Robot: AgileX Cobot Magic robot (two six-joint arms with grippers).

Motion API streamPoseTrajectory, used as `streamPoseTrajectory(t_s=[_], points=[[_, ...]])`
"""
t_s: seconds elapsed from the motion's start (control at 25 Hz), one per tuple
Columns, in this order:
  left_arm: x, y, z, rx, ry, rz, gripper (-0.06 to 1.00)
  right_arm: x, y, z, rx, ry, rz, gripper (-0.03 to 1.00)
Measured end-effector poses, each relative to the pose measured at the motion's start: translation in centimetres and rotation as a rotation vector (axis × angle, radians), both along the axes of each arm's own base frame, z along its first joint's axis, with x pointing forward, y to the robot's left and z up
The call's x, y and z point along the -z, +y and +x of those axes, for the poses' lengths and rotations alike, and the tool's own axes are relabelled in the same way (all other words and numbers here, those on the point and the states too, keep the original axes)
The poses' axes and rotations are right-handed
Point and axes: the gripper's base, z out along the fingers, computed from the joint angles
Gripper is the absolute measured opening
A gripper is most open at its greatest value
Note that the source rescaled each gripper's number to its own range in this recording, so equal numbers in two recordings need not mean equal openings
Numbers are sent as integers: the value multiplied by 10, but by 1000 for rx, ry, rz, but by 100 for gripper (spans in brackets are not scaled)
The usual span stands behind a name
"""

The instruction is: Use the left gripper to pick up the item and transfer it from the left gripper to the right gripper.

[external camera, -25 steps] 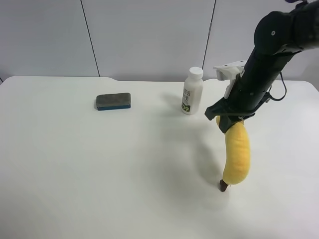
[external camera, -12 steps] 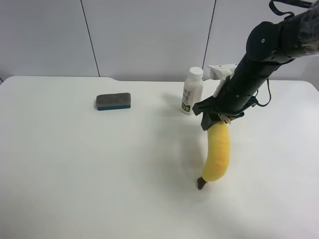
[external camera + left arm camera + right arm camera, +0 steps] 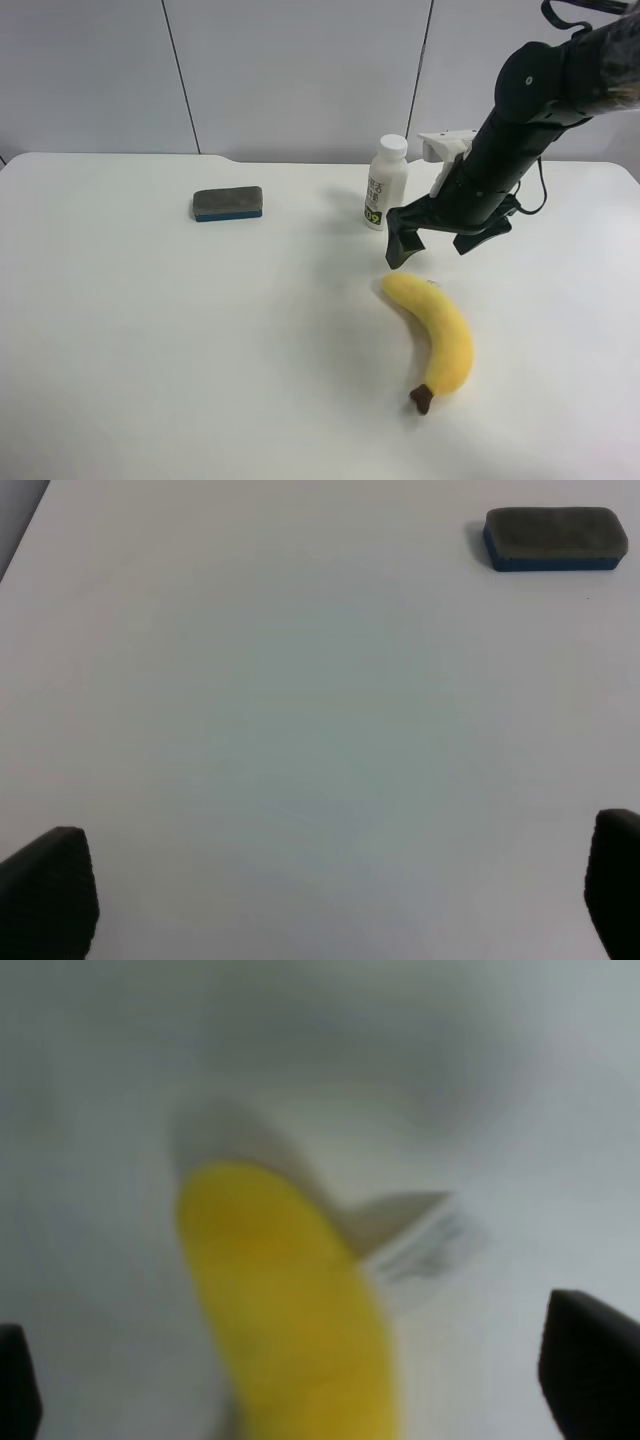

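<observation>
Your right claw (image 3: 438,240) is hanging released, fingers spread, just above the yellow plush banana (image 3: 439,338), which is lying flat on the white tabletop (image 3: 200,340). Your left claw (image 3: 320,890) is also standing spread, gripping nothing.

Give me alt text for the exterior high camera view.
A yellow plush banana lies on the white table below the black arm's open tool. Behind stand a white plastic bottle and a grey-and-blue eraser block.
</observation>
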Motion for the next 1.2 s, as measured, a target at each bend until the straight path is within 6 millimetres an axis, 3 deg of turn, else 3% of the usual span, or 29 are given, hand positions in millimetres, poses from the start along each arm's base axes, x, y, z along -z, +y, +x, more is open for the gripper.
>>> streamPoseTrajectory(t_s=[0.32, 0.76, 0.96, 1.2], points=[[0, 0, 0, 0, 0, 0, 100, -60, -14, -32, -65, -35, -45, 100], [0, 0, 0, 0, 0, 0, 100, -157, -46, -130, -101, -156, -19, 100], [0, 0, 0, 0, 0, 0, 100, -157, -66, -189, -83, -239, 11, 100], [0, 0, 0, 0, 0, 0, 100, -131, -89, -256, -62, -363, 51, 100]])
